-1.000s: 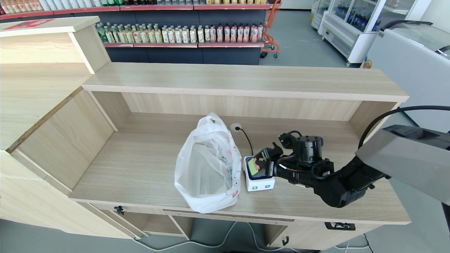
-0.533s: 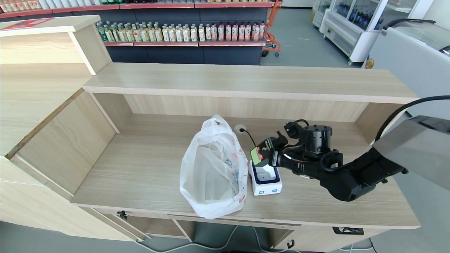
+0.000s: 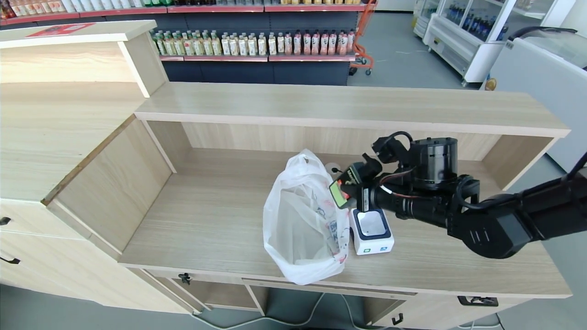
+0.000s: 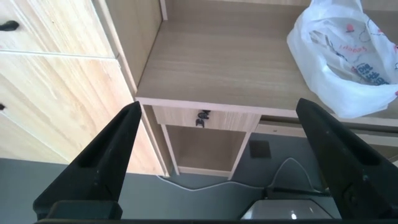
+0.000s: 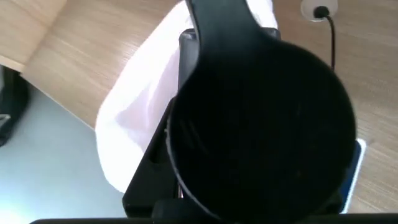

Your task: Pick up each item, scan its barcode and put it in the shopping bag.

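The white plastic shopping bag (image 3: 300, 220) stands open on the wooden counter (image 3: 206, 220). Right beside it sits the white barcode scanner (image 3: 370, 228). My right gripper (image 3: 347, 189) is shut on a small dark item with a green and orange label (image 3: 338, 194), held in the air at the bag's right rim, above and left of the scanner. In the right wrist view a large dark round shape (image 5: 261, 124) hides the grip, with the bag (image 5: 140, 106) behind it. My left gripper (image 4: 219, 109) hangs open in front of the counter's front edge, holding nothing, well left of the bag (image 4: 345, 56).
A black cable runs from a grommet (image 5: 319, 9) behind the scanner. A raised wooden ledge (image 3: 348, 105) spans the back of the counter, and a side wall (image 3: 114, 183) closes its left. Store shelves with bottles (image 3: 257, 43) stand beyond.
The head camera has shifted, sliding the whole scene rightward. My right gripper has lifted the item off the scanner and carried it left to the bag's rim.
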You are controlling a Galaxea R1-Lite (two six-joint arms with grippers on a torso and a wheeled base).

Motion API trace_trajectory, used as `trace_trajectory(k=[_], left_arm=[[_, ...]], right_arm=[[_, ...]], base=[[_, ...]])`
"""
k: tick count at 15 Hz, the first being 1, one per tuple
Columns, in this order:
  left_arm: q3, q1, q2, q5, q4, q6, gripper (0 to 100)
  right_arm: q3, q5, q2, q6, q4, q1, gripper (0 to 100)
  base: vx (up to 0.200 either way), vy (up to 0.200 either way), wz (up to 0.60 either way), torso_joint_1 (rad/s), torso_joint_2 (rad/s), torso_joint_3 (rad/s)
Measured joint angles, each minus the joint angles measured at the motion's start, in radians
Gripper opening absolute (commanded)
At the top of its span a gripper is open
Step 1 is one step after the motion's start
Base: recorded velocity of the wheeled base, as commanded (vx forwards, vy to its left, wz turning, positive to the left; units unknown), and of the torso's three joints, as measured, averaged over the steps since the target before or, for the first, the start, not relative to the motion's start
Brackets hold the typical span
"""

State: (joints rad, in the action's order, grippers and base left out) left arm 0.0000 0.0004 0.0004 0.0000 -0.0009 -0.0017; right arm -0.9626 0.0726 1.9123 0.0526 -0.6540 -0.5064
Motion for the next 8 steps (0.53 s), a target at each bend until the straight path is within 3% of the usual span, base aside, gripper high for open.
trace_trajectory(k=[8], left_arm=[[0.000, 0.000, 0.000, 0.000, 0.000, -0.002, 100]], right_arm=[[-0.002, -0.073, 0.216, -0.111, -0.097, -0.110, 0]], base=[[0.000, 0.000, 0.00, 0.000, 0.00, 0.000]])
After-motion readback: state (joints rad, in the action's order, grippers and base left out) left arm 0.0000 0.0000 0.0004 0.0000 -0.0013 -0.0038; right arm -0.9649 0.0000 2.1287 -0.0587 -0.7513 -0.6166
